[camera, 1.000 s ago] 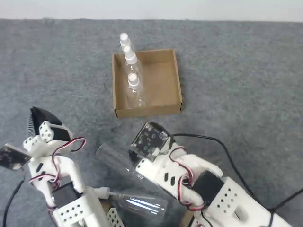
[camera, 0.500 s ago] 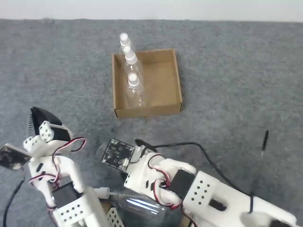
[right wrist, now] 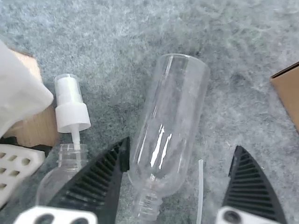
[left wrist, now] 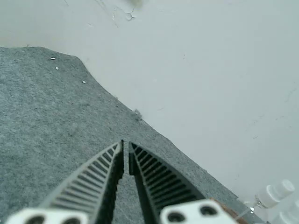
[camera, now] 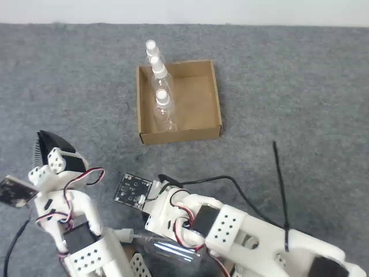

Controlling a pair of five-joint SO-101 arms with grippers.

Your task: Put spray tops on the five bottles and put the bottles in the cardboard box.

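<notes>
- right jaws: wide open, straddling capless bottle (right wrist: 170,126) lying on carpet (right wrist: 140,28)
- left jaws: closed, empty
- second bottle (right wrist: 58,179) cut off at frame edge; spray top (right wrist: 71,107) at its neck

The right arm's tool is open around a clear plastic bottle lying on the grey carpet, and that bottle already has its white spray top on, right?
Not quite: the right wrist view shows the right tool open around the clear plastic bottle lying on the grey carpet, but its neck is bare.
</notes>
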